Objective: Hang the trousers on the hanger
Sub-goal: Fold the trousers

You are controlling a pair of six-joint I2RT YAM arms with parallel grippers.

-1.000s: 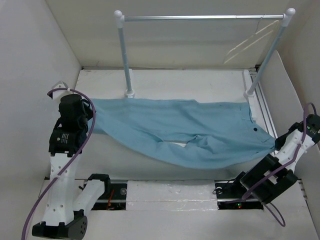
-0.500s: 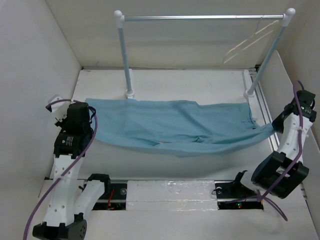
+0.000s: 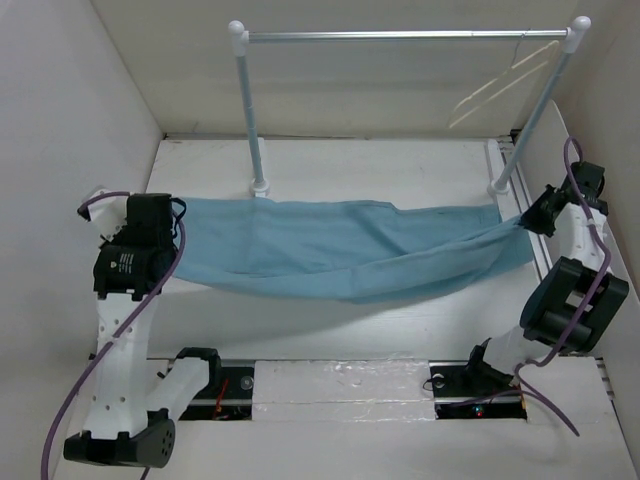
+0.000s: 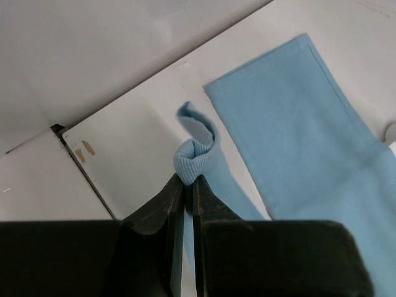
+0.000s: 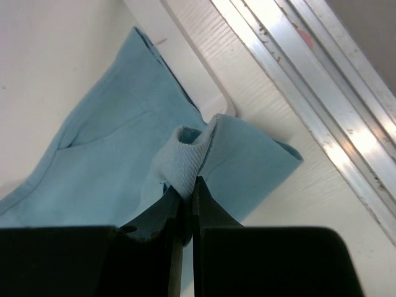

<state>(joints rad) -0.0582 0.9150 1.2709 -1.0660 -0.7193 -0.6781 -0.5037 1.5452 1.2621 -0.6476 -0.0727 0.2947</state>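
Light blue soft fabric trousers [image 3: 350,250] stretch in a shallow sag across the middle of the white surface [image 3: 380,165], from 9 o'clock to 3 o'clock in the overhead view, with their far edge near the feet of the tall silver-barred rail [image 3: 400,35]. The left arm's jaws, at 9 o'clock, are pinched almost fully together on a bunched fold at one end, and the right arm's jaws, at 3 o'clock, are pinched just as tightly on a ribbed fold at the other end. A thin cream-white plastic hanger [image 3: 483,95] hangs from the rail's bar at about 1 o'clock, well apart from the trousers.
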